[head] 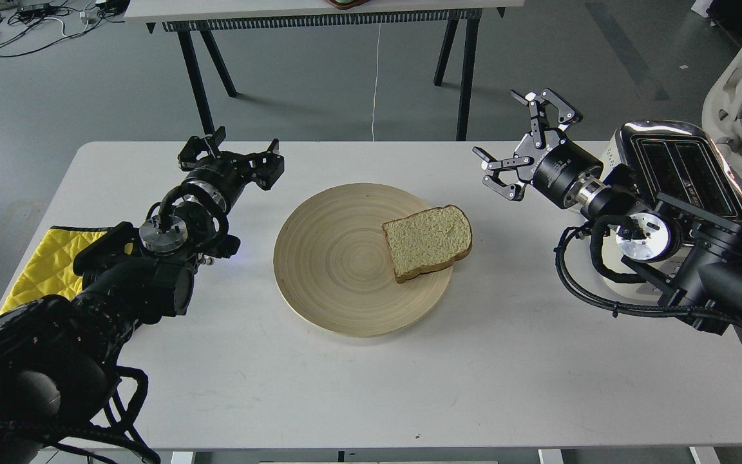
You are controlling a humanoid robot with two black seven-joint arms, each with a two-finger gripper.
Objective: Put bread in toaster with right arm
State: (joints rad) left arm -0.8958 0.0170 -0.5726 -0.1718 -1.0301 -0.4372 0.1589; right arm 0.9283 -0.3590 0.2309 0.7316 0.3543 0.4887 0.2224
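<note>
A porous tan bread (427,242) slice is lying flat on the right side of a round, ringed wooden plate (339,270) on the matte white worktop (371,386). The right pincer (525,145) is hovering spread wide, empty, beside the chrome-topped toaster (686,167).

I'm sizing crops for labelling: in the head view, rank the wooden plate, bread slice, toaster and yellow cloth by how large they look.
1. wooden plate
2. toaster, partly behind the right arm
3. and 4. yellow cloth, largely hidden by the left arm, and bread slice look alike; unranked.
</note>
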